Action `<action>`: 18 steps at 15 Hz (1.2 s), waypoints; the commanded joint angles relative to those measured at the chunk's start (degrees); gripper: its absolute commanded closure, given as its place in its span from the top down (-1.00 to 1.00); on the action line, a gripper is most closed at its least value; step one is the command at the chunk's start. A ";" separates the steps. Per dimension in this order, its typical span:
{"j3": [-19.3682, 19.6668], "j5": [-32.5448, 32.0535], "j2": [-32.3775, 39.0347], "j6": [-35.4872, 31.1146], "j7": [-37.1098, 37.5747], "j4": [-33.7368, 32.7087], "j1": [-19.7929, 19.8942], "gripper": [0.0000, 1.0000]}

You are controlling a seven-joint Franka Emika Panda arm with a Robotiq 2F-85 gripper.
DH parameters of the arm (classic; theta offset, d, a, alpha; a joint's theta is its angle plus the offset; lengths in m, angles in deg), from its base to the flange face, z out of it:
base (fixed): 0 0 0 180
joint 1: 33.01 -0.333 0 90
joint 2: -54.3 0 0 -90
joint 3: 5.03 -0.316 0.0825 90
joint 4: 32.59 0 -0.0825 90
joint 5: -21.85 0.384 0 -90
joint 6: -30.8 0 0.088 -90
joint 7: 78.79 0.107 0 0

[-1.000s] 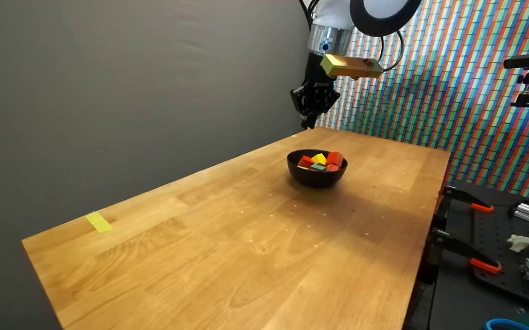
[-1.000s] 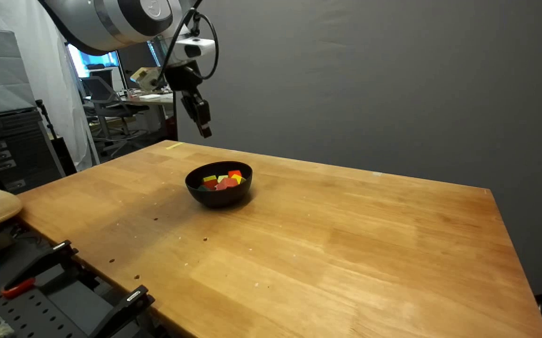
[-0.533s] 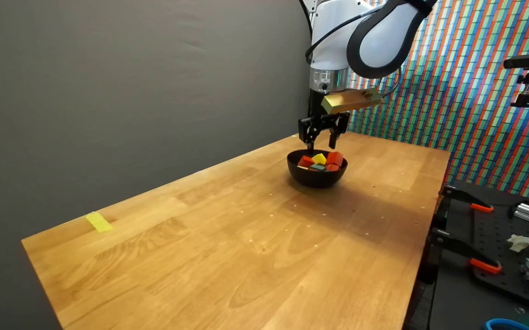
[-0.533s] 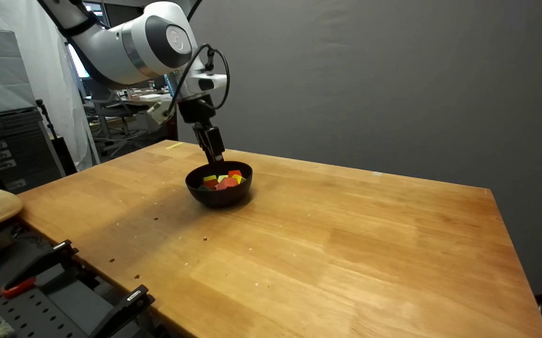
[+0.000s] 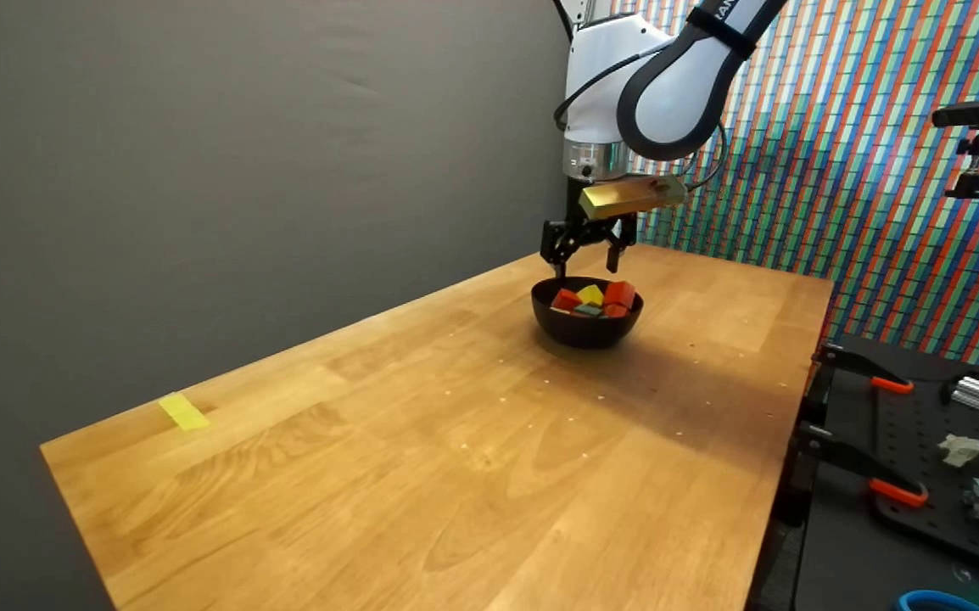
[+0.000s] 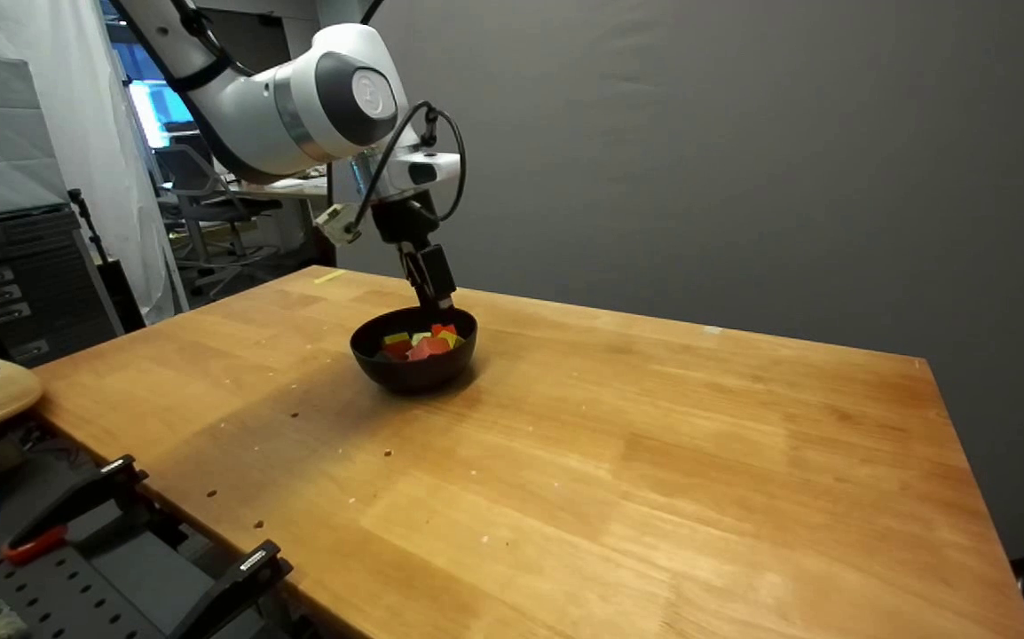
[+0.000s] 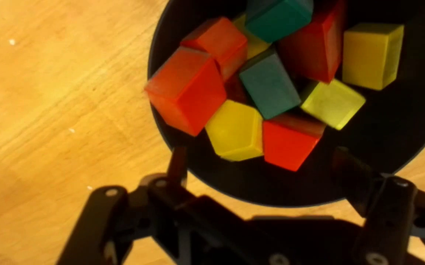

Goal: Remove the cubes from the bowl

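Several red, yellow and dark green cubes lie heaped in the black bowl (image 5: 584,333), which stands upright on the wooden table. In the wrist view, a red cube (image 7: 290,144), a yellow cube (image 7: 234,130) and a green cube (image 7: 271,86) sit mid-heap. An orange-red cube (image 7: 201,97) rests high against the bowl's rim. My gripper (image 7: 260,151) hangs over one side of the bowl, its fingers wide apart and nothing between them. In both exterior views the gripper (image 6: 443,303) hovers at the bowl's wall-side rim; whether a fingertip touches it, I cannot tell.
A yellow tape strip (image 5: 184,411) is stuck near the table's edge by the grey wall. Black clamps (image 6: 232,590) grip the table's other long edge. Beyond it stands a dark cart (image 5: 850,543) with tools on it.
The gripper has come down from high above the table to the bowl, and its jaws have opened. Over the last half second it has shifted slightly sideways. Bowl and cubes have stayed put.
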 commanded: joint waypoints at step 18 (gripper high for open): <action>-0.92 8.34 9.05 1.65 -1.71 -8.71 -0.05 0.57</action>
